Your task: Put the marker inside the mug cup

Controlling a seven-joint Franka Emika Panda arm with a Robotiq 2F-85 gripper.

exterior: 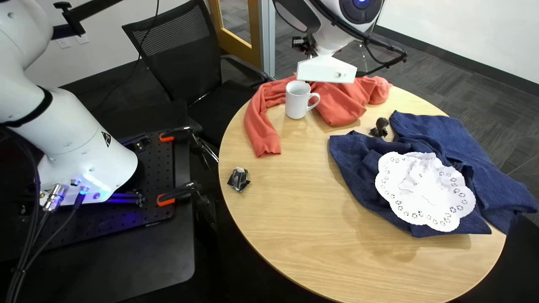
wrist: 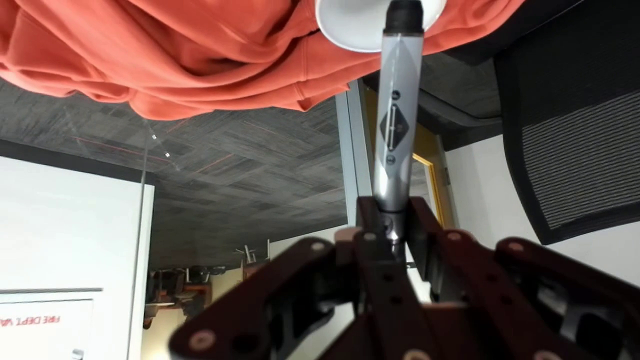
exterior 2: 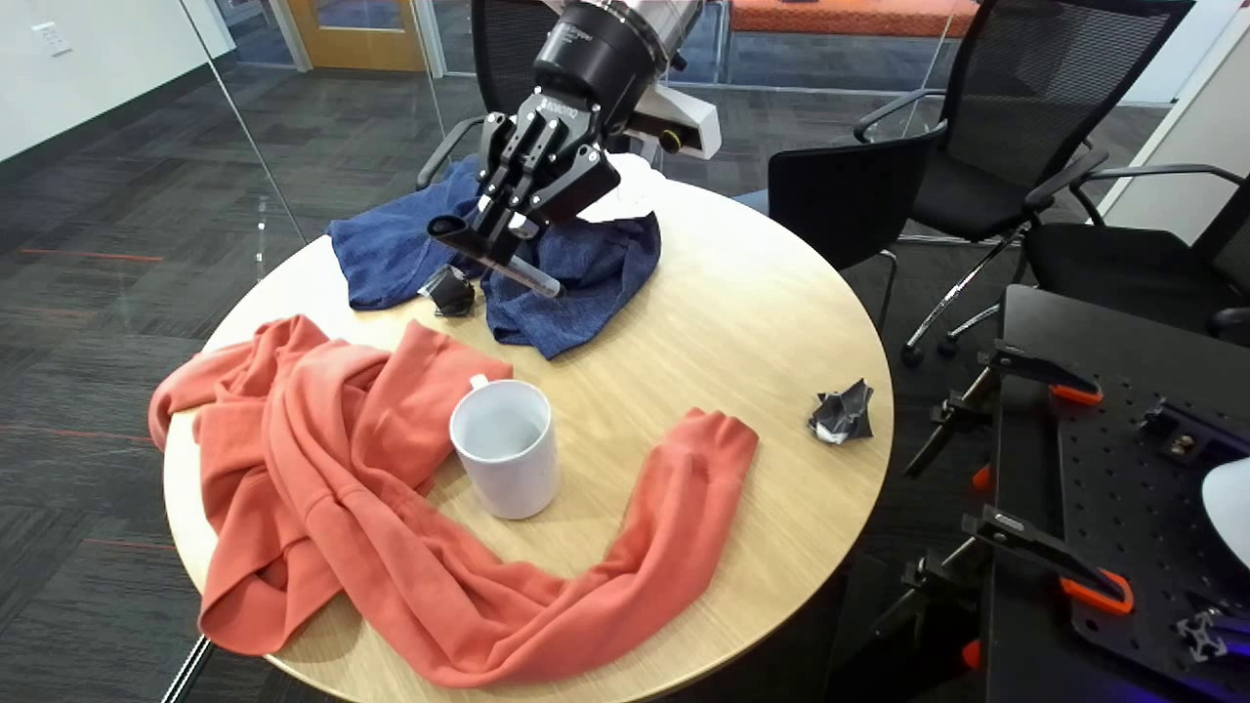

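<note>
Fingers (wrist: 422,225) pinch the marker (wrist: 398,115) aloft; mug cup (exterior 2: 513,474) stands upright on the table (exterior 2: 771,293).

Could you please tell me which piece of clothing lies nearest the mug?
The orange-red sweatshirt, curving partly around the mug; the dark blue denim lies farther away.
</note>
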